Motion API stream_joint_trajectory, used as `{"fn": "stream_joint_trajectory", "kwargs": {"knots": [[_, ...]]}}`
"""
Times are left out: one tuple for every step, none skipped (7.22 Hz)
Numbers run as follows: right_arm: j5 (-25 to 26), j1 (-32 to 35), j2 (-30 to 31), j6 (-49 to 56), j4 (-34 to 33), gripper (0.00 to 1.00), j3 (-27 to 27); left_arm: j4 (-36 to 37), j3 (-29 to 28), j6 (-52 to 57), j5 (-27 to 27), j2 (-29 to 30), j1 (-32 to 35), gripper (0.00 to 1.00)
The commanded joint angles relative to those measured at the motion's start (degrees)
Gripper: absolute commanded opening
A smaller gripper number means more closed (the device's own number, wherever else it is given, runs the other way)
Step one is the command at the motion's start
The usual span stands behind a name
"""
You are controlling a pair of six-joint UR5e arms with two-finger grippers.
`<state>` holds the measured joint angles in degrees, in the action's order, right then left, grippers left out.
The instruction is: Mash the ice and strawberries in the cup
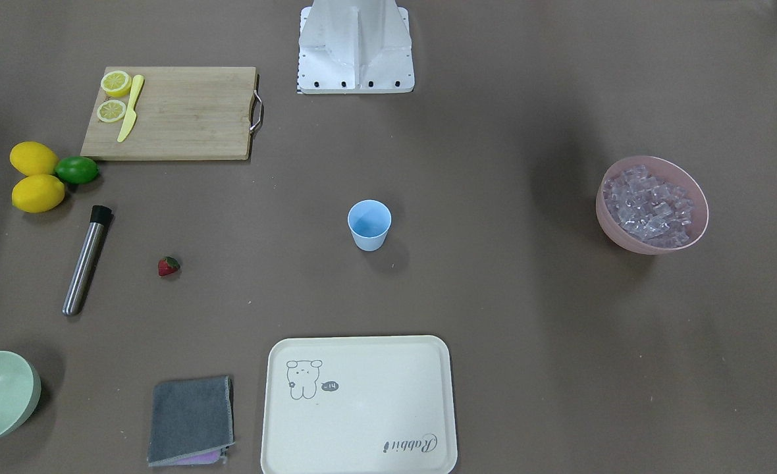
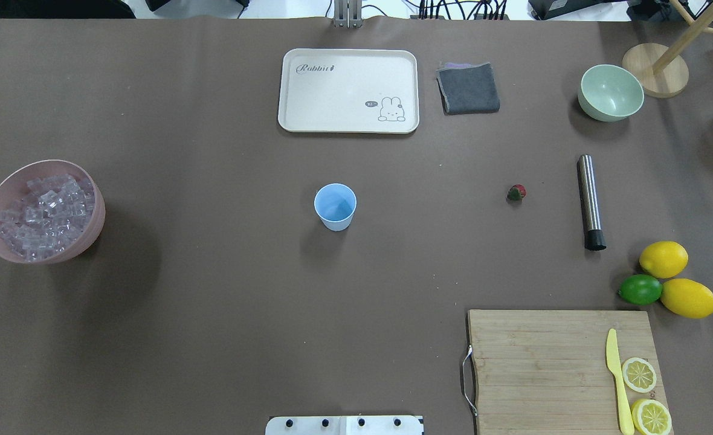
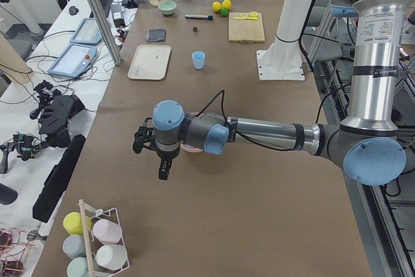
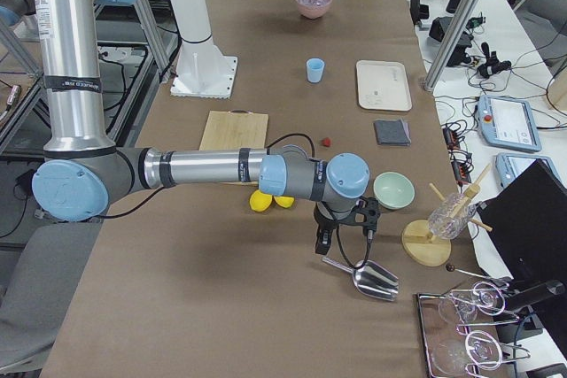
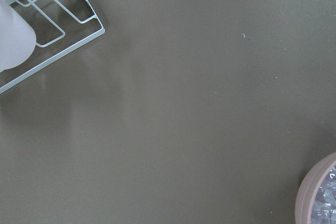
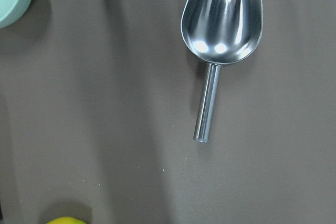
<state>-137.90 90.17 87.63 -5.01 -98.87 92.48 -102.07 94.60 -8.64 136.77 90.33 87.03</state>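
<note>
Scoop (image 6: 220,19) lies upper right in the right wrist view, untouched, near the right gripper (image 4: 326,241). Its jaws, and those of the left gripper (image 3: 162,170), can't be told. Cup (image 1: 369,225) sits empty mid-frame, strawberry (image 1: 168,266) lower left, ice (image 1: 648,207) far right in its bowl (image 1: 616,234). Loading looks unstarted; next, probably, a clean grab of the scoop handle.

Left arm (image 3: 272,135) has its upper section standing upright, then bends at the elbow so the forearm runs out flat and level. The wrist is turned so the left gripper (image 3: 163,172) points straight down. Right arm (image 4: 204,168) is basically the mirror of that, with an upright upper section, a level forearm and the right gripper (image 4: 322,243) hanging downward off the wrist. Both grippers only show as dark shapes from the side, so I can't tell how the jaws stand on either one.
</note>
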Motion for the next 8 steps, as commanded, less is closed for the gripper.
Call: {"fn": "stream_joint_trajectory", "kwargs": {"knots": [[0.0,0.0,0.0,0.0,0.1,1.0,0.1,-0.4,0.8,-0.4,5.1,0.7,0.0,0.98],[0.0,0.0,-0.4,0.0,0.0,1.0,0.2,-0.6,4.7,-0.3,5.0,0.6,0.2,0.98],[0.0,0.0,-0.4,0.0,0.1,1.0,0.2,-0.5,3.2,-0.1,4.6,0.7,0.2,0.98],[0.0,0.0,-0.7,-0.1,0.1,1.0,0.2,-0.8,1.7,0.0,4.6,1.5,0.1,0.98],[0.0,0.0,-0.9,-0.1,0.0,1.0,0.2,-1.3,2.2,-0.4,4.5,2.0,0.1,0.98],[0.0,0.0,-0.9,0.0,0.1,1.0,0.2,-3.8,0.9,-0.3,4.7,1.5,0.2,0.98],[0.0,0.0,-0.9,0.0,0.1,1.0,0.4,-9.3,-1.2,-0.4,4.7,1.0,0.2,0.98],[-0.1,0.0,-0.9,0.0,0.1,1.0,0.4,-13.9,-4.0,-0.2,4.6,1.0,0.2,0.98]]}}
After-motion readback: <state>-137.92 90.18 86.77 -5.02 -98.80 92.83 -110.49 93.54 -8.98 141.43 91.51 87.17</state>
